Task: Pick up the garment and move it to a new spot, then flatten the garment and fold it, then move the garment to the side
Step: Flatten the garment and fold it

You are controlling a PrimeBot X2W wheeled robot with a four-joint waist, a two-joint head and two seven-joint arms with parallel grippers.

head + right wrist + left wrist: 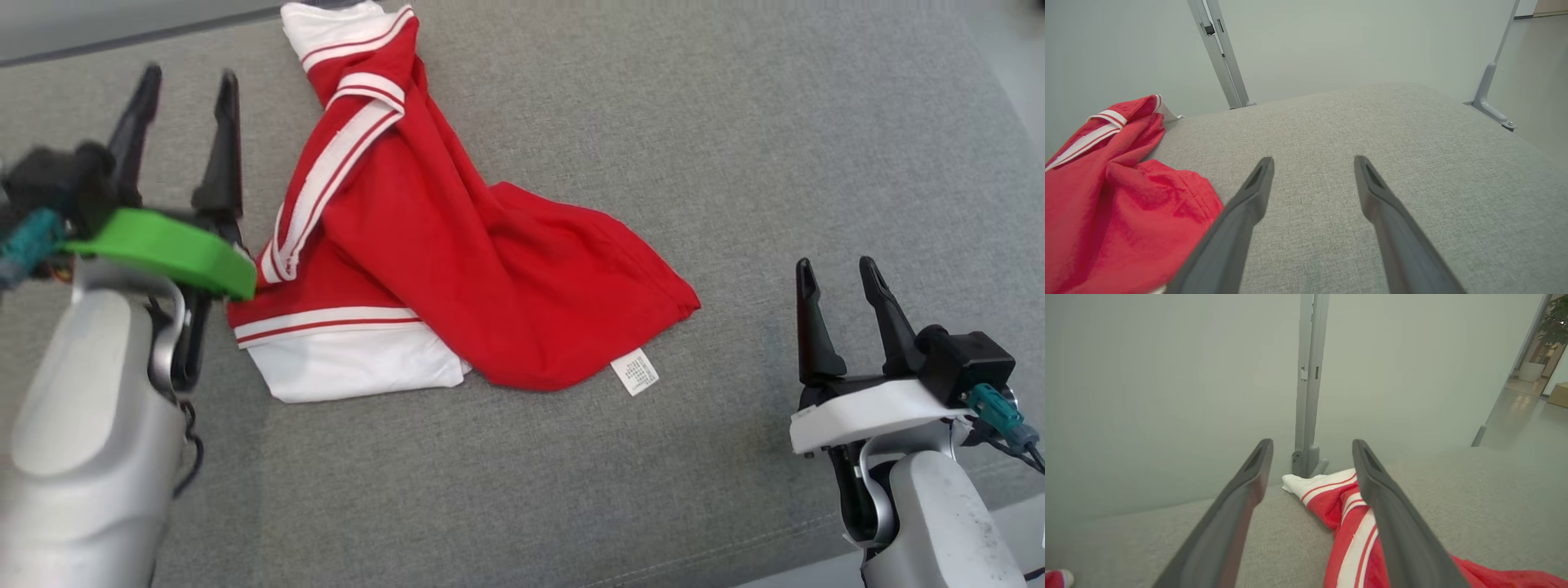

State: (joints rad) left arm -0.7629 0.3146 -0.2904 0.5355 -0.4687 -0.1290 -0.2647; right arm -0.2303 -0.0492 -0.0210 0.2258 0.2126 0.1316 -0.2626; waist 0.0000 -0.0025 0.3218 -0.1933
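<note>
The crumpled red cloth garment with white striped trim (490,278) lay bunched left of centre on the grey woven surface (775,139); the pick-up looked not yet begun. The left tool (188,90) hovered just beside its striped edge, fingers spread, not yet lined up for a grab. The right tool (837,273), likewise spread and empty, hung well apart, its forearm low.

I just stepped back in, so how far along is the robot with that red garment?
Nothing looks done: the red garment lies crumpled, unfolded, on the grey surface. Nothing is in hand: the left gripper is open beside its striped edge, the right gripper open and apart from it. Pickup, flattening, folding and moving aside are all left.
</note>
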